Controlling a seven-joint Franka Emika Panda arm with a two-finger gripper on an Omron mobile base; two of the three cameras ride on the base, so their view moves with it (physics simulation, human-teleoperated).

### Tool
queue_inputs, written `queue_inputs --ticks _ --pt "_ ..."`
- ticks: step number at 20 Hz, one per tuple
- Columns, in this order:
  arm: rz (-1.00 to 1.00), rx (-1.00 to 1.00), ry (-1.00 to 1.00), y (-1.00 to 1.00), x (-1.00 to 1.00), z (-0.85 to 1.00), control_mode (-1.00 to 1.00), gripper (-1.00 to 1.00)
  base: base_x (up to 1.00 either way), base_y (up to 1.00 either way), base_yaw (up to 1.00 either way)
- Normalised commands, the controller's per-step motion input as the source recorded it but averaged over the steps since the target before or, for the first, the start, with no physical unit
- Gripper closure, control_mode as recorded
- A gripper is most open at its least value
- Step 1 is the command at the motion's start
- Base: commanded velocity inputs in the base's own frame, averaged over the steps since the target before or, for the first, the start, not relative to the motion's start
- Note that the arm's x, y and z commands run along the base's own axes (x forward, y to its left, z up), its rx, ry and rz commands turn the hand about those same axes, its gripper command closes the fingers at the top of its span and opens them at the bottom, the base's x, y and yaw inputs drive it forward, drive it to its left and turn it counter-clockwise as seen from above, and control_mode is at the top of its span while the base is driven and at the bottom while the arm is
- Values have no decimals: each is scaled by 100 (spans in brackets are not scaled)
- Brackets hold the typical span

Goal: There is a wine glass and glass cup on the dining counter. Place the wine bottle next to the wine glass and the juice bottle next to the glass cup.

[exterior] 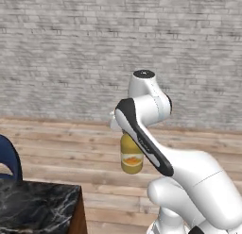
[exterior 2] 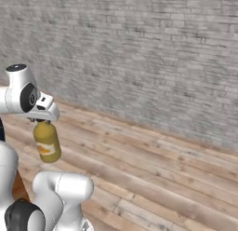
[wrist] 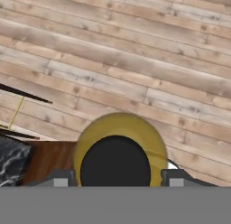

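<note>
Grey brick wall fills the background of both base views, and below it a plank wood floor runs across the room. Over that floor, up in the air, hangs the juice bottle, a stubby yellow-orange bottle with an orange label, upright and touching nothing beneath it. The gripper is clamped on the bottle at its neck from above; in the hand view the bottle's black cap and yellow shoulders sit between the two finger tips, one on each side.

Taking the juice bottle as the landmark: in the left base view the corner of the dining counter, with its black white-veined marble top and wood side, lies lower and to the left of the bottle, apart from it. A dark blue rounded chair back shows at the left edge, just beyond that counter corner. In the hand view, looking down past the bottle, a patch of the marble top and the brown wood side lie to the bottle's left and partly under its edge in the picture; whether the bottle stands over the counter or just off it cannot be told. Thin dark chair legs cross the floor further left of the bottle. Between the bottle and the brick wall there is open plank floor.
</note>
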Motion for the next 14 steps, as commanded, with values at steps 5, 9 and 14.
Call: queue_inputs --ticks 5,9,14 --pt "0 0 0 0 0 0 100 100 75 -25 21" --pt "0 0 0 0 0 0 100 100 72 -19 30" --pt "0 0 0 0 0 0 100 100 63 -15 44"
